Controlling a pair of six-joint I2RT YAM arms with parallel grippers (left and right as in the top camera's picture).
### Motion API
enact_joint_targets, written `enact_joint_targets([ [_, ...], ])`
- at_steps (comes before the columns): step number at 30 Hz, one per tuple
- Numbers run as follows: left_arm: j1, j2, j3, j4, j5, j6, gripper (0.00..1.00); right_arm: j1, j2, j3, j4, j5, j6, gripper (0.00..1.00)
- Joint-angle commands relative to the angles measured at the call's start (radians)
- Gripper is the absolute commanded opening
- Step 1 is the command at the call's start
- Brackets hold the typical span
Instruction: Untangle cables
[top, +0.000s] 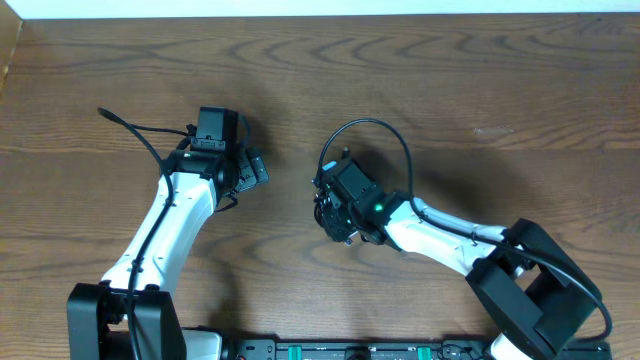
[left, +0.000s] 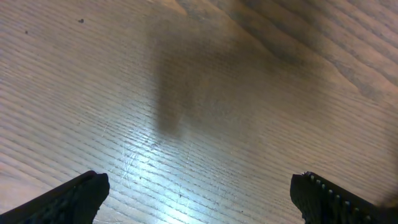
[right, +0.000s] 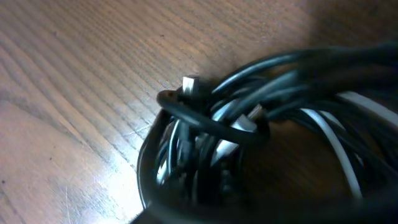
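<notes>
My right pincer (top: 335, 215) sits low on the tangle, and I cannot tell whether it is clenched. Directly beneath it the long thin black cord (right: 205, 121) lies looped together with the shorter white cord (right: 336, 140) on the brown wooden bench (left: 186, 74). Well apart, my left pincer (left: 199, 190) hangs released, jaws wide.

My left arm (top: 165, 225) and right arm (top: 440, 235) wear white shells with black joints and bases. A thick black cable (top: 150, 155) trails each. My left fingers (left: 68, 199) are black, ribbed inside
</notes>
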Motion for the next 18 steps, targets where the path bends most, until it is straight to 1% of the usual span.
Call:
enact_joint_targets([
  [1, 0.002, 0.005, -0.015, 0.0, -0.003, -0.002, 1.0, 0.006, 0.008, 0.012, -0.006, 0.005, 0.004, 0.01],
  [5, 0.002, 0.005, -0.015, 0.0, -0.002, -0.002, 1.0, 0.004, -0.02, 0.012, -0.006, -0.015, 0.004, 0.01],
  [8, 0.003, 0.005, -0.015, -0.007, 0.022, -0.002, 1.0, -0.018, -0.085, 0.012, 0.012, -0.108, 0.004, 0.01],
  [13, 0.003, 0.005, -0.015, -0.007, 0.032, -0.001, 1.0, -0.104, -0.177, 0.012, 0.054, -0.308, 0.06, 0.01],
  [18, 0.003, 0.005, -0.014, -0.006, 0.051, 0.002, 1.0, -0.217, -0.199, 0.012, 0.102, -0.618, 0.083, 0.01],
])
